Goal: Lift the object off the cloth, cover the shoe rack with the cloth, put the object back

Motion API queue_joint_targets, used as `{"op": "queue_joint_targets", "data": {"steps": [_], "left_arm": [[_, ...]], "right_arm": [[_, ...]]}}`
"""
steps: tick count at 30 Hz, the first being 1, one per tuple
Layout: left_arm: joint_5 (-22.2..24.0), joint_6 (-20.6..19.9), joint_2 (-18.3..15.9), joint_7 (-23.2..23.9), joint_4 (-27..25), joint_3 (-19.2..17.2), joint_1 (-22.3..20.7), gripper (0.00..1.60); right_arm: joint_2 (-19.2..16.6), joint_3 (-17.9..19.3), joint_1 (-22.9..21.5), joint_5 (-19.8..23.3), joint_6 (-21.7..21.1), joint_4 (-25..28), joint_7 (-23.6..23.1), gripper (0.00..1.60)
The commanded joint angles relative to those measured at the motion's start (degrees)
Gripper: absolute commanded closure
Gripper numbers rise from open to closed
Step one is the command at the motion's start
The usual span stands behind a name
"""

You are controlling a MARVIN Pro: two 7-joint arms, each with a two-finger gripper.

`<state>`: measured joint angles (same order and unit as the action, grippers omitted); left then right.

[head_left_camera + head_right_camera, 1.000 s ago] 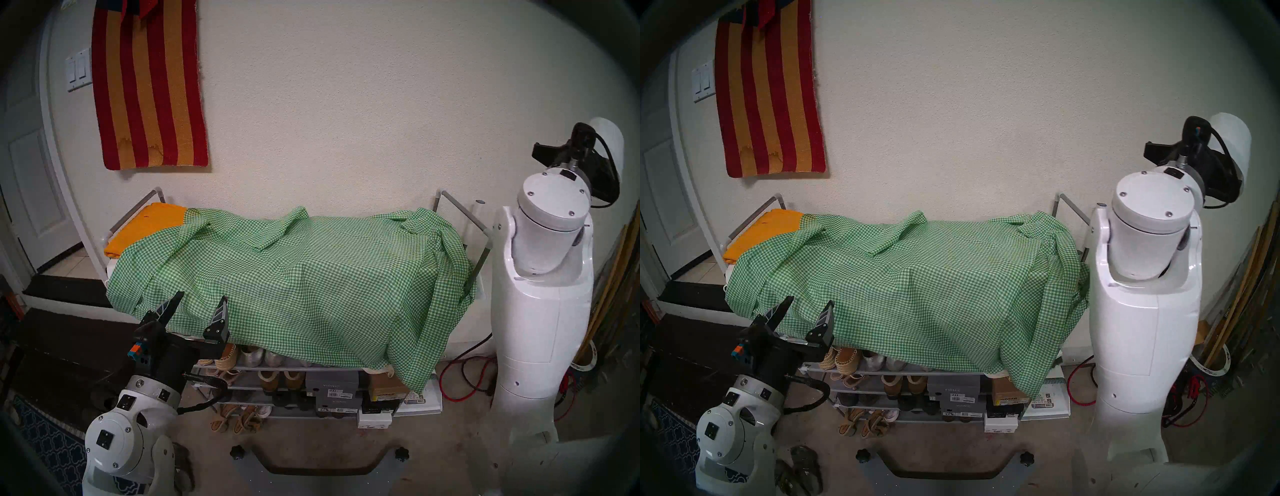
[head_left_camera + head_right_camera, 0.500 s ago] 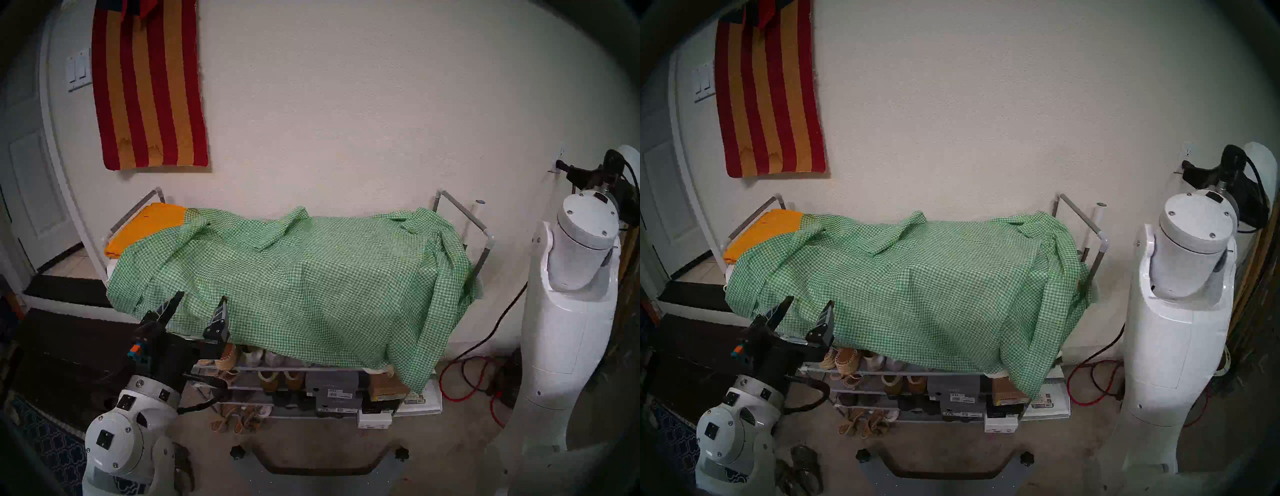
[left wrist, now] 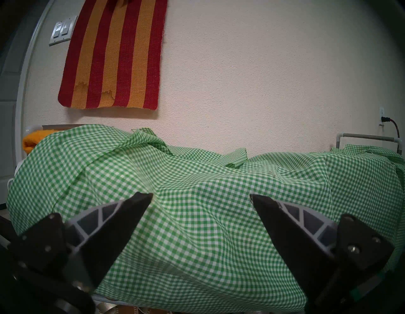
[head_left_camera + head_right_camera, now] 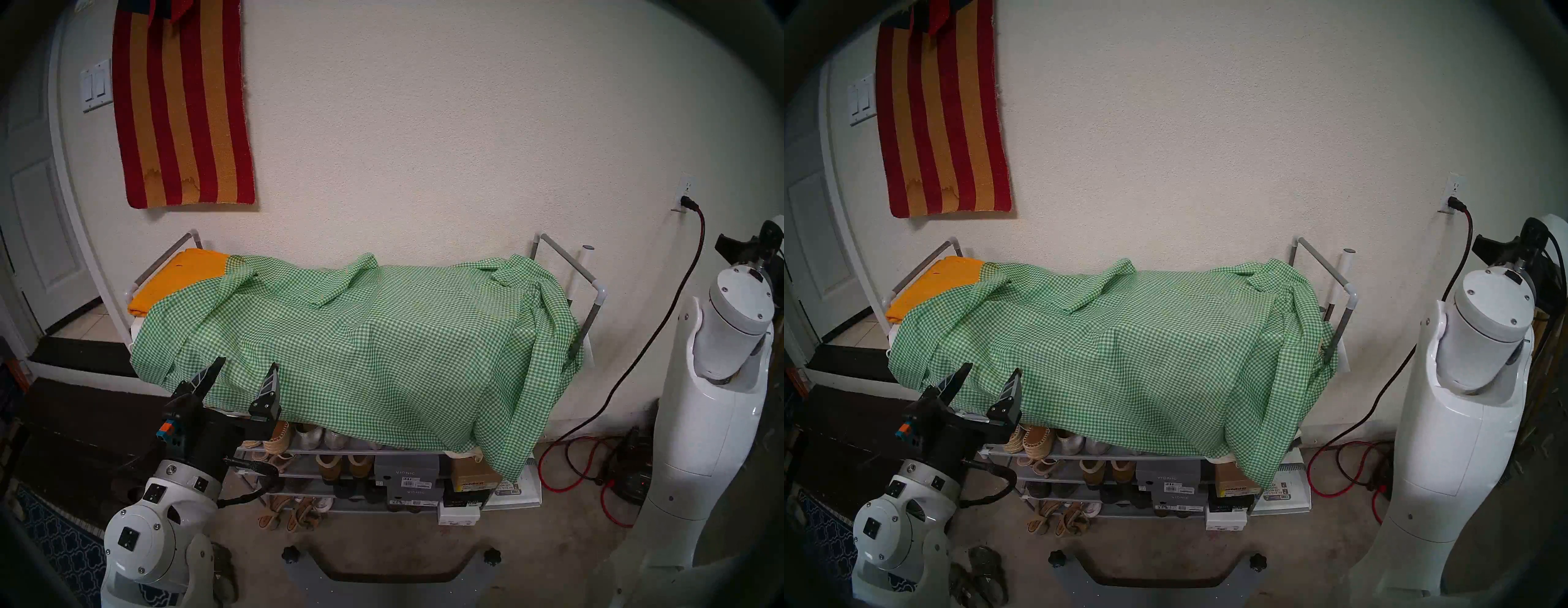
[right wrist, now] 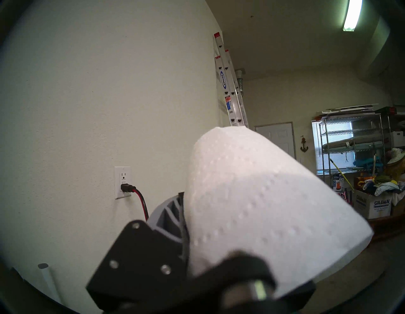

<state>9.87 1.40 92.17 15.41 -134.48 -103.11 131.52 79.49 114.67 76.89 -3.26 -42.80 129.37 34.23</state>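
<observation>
I had the paper roll (image 5: 252,197) off the cloth (image 4: 360,352) and clamped in my right claw (image 5: 219,252), held up well to the right of the rack (image 4: 594,293), beside the wall with the outlet (image 5: 122,185). The cloth was spread over the rack's top and hung down the front on the right side; an orange cloth (image 4: 178,280) showed uncovered at the left end, and the lower shelves with shoes (image 4: 275,437) were open to view. My left claw (image 4: 244,375) had its jaws wide apart, nothing in them, at the cloth's front left edge; I couldn't tell if it touched.

My read: lift done, covering mostly done but uneven, maybe the left end needed a tug. Putting the roll back on the cloth was left.

Writing: "VIONIC" on grey shoeboxes (image 4: 406,472) on the shelves; "WERNER" on the ladder (image 5: 228,87) in the right wrist view; "GILDAN" on a carton (image 5: 381,204). Other box labels too small to read.
</observation>
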Motion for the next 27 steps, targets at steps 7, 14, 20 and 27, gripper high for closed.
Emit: {"op": "queue_joint_targets", "data": {"steps": [7,14,20,27], "left_arm": [[0.08,-0.09,-0.07,0.09,-0.07,0.02,-0.05,0.0],[0.09,-0.1,-0.08,0.1,-0.08,0.01,-0.05,0.0],[0.09,-0.1,-0.08,0.1,-0.08,0.01,-0.05,0.0],[0.09,-0.1,-0.08,0.1,-0.08,0.01,-0.05,0.0]], "right_arm": [[-3.15,8.86,-1.47,6.91,-12.0,-0.63,-7.97,1.6],[-5.76,9.16,1.98,7.19,-12.2,-0.03,-10.75,1.6],[-8.23,9.28,4.37,7.4,-12.2,0.05,-12.87,1.6],[-9.2,10.93,4.79,8.86,-12.2,-0.69,-14.36,1.6]]}}
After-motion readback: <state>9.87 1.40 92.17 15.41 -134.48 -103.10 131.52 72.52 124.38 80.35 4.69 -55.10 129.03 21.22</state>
